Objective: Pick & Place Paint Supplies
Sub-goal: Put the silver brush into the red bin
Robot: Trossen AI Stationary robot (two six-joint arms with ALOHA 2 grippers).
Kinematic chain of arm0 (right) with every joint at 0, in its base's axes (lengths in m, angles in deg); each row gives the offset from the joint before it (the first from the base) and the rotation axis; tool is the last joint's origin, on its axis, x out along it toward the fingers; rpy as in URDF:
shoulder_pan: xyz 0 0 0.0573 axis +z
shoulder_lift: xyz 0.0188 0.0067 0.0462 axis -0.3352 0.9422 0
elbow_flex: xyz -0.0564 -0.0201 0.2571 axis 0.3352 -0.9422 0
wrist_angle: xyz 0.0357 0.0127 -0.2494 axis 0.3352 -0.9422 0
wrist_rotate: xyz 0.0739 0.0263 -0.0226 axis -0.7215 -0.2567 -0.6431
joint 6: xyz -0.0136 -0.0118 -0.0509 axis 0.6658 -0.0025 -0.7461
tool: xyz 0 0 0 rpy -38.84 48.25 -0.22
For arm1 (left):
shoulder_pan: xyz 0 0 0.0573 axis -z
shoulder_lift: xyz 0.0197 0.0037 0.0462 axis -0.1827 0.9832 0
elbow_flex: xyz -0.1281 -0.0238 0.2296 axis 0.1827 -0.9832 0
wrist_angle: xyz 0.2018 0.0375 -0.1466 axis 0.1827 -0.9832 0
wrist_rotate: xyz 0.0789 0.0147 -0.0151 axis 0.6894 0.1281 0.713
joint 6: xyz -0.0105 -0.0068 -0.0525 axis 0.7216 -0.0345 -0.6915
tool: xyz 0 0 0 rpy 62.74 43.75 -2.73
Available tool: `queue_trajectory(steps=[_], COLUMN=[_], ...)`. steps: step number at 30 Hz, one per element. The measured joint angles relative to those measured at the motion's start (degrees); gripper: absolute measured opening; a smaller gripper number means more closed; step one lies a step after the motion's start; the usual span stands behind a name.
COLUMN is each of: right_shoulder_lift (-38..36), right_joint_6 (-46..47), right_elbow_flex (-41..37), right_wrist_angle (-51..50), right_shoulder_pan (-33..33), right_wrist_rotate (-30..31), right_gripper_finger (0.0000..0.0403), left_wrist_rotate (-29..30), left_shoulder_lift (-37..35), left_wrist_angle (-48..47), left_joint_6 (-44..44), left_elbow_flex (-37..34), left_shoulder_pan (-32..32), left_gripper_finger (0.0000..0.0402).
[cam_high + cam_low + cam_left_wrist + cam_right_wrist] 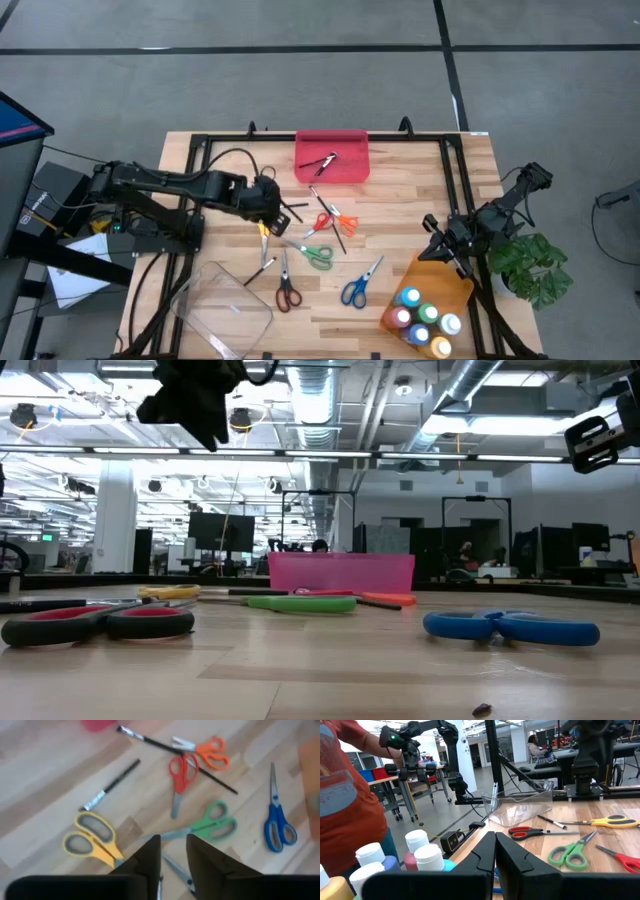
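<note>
You see yellow-handled scissors (90, 837), green-handled scissors (212, 823), blue-handled scissors (277, 822), and a pink-red plastic tray (332, 157).

Crowded centre, partly bare front edge.
Blocked mid-table by scattered coloured-handled scissors (318, 254) and thin dark brush sticks (329, 218); stayed open beside clear plastic tray (222, 309).

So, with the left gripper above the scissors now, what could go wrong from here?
1. The left gripper hangs between the yellow scissors and green scissors; descending, it may nudge the wrong pair.
2. A brush lies across the red scissors and orange scissors; lifting one could drag the others.
</note>
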Motion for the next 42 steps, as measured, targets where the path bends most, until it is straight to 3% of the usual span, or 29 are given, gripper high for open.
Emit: queue_trajectory(steps=[6,12,27,42], right_shoulder_lift=[0.0,0.0,0.0,0.0], right_joint_6=[0.0,0.0,0.0,0.0], right_elbow_flex=[0.0,0.0,0.0,0.0], right_wrist_angle=[0.0,0.0,0.0,0.0], right_shoulder_pan=[0.0,0.0,0.0,0.0], right_wrist_rotate=[0.0,0.0,0.0,0.0], right_gripper_finger=[0.0009,0.0008,0.0008,0.0008], left_wrist_rotate=[-0.2,-6.5,-13.2,-13.5], left_shoulder_lift=[2.3,7.2,22.2,28.3], left_wrist_angle=[1.0,0.7,-5.7,2.0], left_joint_6=[-1.4,-1.9,-4.7,2.6], left_elbow_flex=[0.0,0.0,0.0,-1.2], left_shoulder_pan=[4.7,7.2,8.7,8.8], left_gripper_finger=[0.0161,0.0213,0.0219,0.0218])
